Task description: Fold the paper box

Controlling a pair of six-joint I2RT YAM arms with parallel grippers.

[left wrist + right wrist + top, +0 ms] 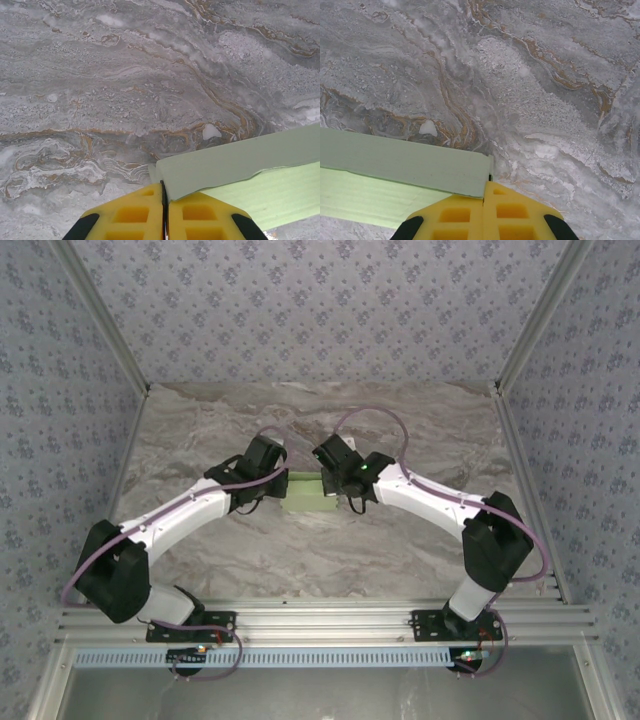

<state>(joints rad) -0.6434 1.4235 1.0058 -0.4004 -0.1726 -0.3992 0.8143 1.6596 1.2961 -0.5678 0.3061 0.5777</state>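
Observation:
The paper box [305, 491] is a pale light-green card piece mid-table between my two grippers. In the left wrist view a raised flap of the paper box [235, 160] runs off to the right. My left gripper [164, 188] has its yellow fingers [135, 215] nearly together, at the flap's near corner. From the right wrist, the paper box [405, 162] stretches away to the left. My right gripper [485, 188] is shut on the flap's right end. From above, the left gripper [284, 483] and right gripper [335, 494] are at opposite ends.
The marble-patterned table [320, 420] has free room all round the card. Patterned walls [320, 300] close in the back and both sides, with metal posts [530, 330] at the corners. An aluminium rail [320, 620] carries the arm bases at the near edge.

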